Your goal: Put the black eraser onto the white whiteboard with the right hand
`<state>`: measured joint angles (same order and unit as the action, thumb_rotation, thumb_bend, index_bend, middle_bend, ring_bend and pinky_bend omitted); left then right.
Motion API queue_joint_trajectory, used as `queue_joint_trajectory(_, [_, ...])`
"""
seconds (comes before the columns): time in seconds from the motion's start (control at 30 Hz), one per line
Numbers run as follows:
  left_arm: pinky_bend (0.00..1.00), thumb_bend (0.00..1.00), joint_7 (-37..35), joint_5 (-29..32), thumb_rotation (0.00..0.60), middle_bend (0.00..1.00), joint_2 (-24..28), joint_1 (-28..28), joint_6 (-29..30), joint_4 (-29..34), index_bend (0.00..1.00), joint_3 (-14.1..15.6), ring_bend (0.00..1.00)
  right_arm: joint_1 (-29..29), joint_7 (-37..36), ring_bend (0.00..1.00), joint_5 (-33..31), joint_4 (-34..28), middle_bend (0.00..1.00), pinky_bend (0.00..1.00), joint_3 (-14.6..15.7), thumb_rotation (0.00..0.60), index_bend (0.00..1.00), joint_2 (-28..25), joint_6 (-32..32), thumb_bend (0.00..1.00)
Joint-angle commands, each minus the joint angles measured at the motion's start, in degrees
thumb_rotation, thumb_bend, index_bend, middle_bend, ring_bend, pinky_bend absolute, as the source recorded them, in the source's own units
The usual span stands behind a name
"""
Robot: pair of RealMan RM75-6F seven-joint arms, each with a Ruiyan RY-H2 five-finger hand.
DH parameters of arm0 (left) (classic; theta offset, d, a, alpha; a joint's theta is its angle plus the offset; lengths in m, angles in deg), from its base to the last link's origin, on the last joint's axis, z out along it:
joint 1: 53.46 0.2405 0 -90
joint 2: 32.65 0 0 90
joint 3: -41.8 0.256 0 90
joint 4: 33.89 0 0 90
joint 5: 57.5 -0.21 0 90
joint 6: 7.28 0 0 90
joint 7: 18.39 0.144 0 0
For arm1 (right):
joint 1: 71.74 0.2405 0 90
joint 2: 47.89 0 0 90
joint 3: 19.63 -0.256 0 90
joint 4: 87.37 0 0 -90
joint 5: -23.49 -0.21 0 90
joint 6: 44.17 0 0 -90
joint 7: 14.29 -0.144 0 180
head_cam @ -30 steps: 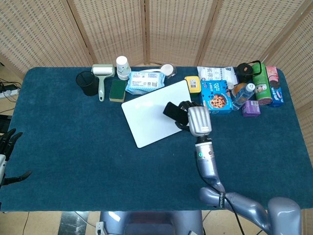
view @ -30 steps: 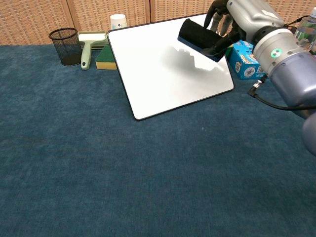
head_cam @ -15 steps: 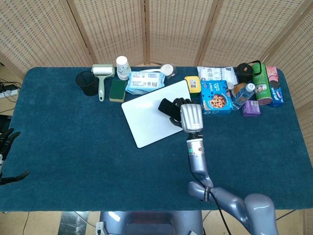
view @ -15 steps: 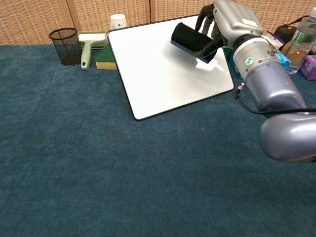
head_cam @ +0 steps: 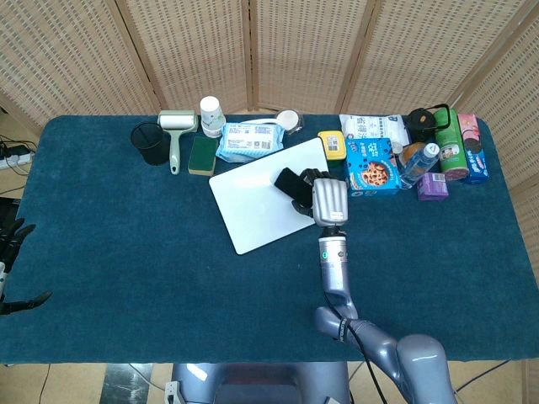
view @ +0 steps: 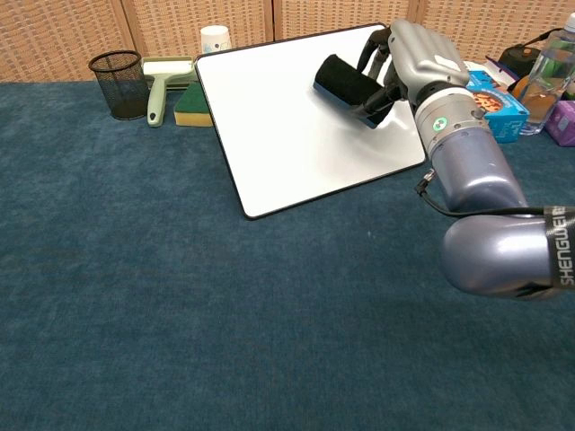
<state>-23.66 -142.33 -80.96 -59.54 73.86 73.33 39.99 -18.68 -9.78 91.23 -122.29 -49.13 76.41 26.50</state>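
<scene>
The white whiteboard (head_cam: 253,200) (view: 287,135) lies tilted on the blue table, its far corner toward the back right. My right hand (head_cam: 327,200) (view: 415,56) holds the black eraser (head_cam: 290,182) (view: 347,79) low over the board's far right part; whether the eraser touches the board I cannot tell. The fingers wrap the eraser's right end. My left hand (head_cam: 10,244) hangs off the table's left edge with fingers apart and nothing in it.
Along the back edge stand a black mesh cup (head_cam: 152,143) (view: 118,83), a lint roller (head_cam: 175,135), a green sponge (head_cam: 202,155), a wipes pack (head_cam: 249,140), a blue cookie box (head_cam: 372,167) (view: 491,92), bottles and cans (head_cam: 450,145).
My right hand has carried the eraser left and down over the whiteboard, then settled lower; the forearm has swung in closer. The left hand has barely shifted.
</scene>
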Motion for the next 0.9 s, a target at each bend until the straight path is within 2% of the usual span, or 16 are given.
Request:
queue_joint_trajectory(0.03, [0.03, 0.11, -0.1, 0.0, 0.6, 0.0, 0.1, -0.1, -0.1, 0.0, 0.0, 0.0, 0.0, 0.3, -0.6, 0.46, -0.6, 1.3, 0.52, 0.57, 0.2, 0.6, 0.44, 0.8, -0.8, 0.2])
queue_joint_trajectory(0.1, [0.03, 0.11, -0.3, 0.0, 0.6, 0.0, 0.1, 0.0, 0.0, 0.0, 0.0, 0.0, 0.0, 0.4, -0.9, 0.45, -0.7, 2.0, 0.5, 0.56, 0.4, 0.6, 0.42, 1.1, -1.4, 0.19])
queue_joint_trajectory(0.2, [0.03, 0.11, -0.5, -0.1, 0.6, 0.0, 0.1, 0.0, 0.1, -0.1, 0.0, 0.0, 0.0, 0.2, -1.5, 0.35, -1.0, 1.8, 0.37, 0.5, 0.7, 0.6, 0.3, 1.1, -2.5, 0.14])
queue_joint_trajectory(0.27, [0.03, 0.11, -0.7, -0.1, 0.6, 0.0, 0.2, 0.1, 0.2, -0.1, 0.0, 0.0, 0.0, 0.0, -2.2, 0.25, -1.3, 1.1, 0.24, 0.4, 0.7, 0.6, 0.19, 0.8, -3.4, 0.1])
queue_joint_trajectory(0.37, [0.03, 0.11, -1.0, -0.2, 0.6, 0.0, 0.2, 0.2, 0.3, -0.2, 0.0, 0.0, 0.0, -0.4, -2.5, 0.16, -1.6, 0.0, 0.14, 0.29, 0.9, 0.6, 0.13, 0.1, -4.0, 0.07])
queue_joint_trajectory(0.57, [0.03, 0.11, -1.4, -0.4, 0.6, 0.0, 0.2, 0.3, 0.6, -0.4, 0.0, 0.1, 0.0, -1.4, -2.0, 0.06, -1.0, -1.8, 0.06, 0.15, 1.9, 0.6, 0.12, -0.9, -3.0, 0.05])
queue_joint_trajectory(0.73, [0.03, 0.11, -1.6, -0.7, 0.6, 0.0, 0.2, 0.5, 1.0, -0.5, 0.0, 0.2, 0.0, -2.0, -1.1, 0.01, -1.1, -2.4, 0.01, 0.09, 2.3, 0.6, 0.08, -1.3, -2.8, 0.02])
queue_joint_trajectory(0.9, [0.03, 0.11, -1.6, -0.9, 0.6, 0.0, 0.2, 0.5, 1.0, -0.6, 0.0, 0.2, 0.0, -2.2, -0.5, 0.0, -1.1, -2.9, 0.0, 0.03, 2.8, 0.6, 0.04, -1.6, -3.3, 0.0])
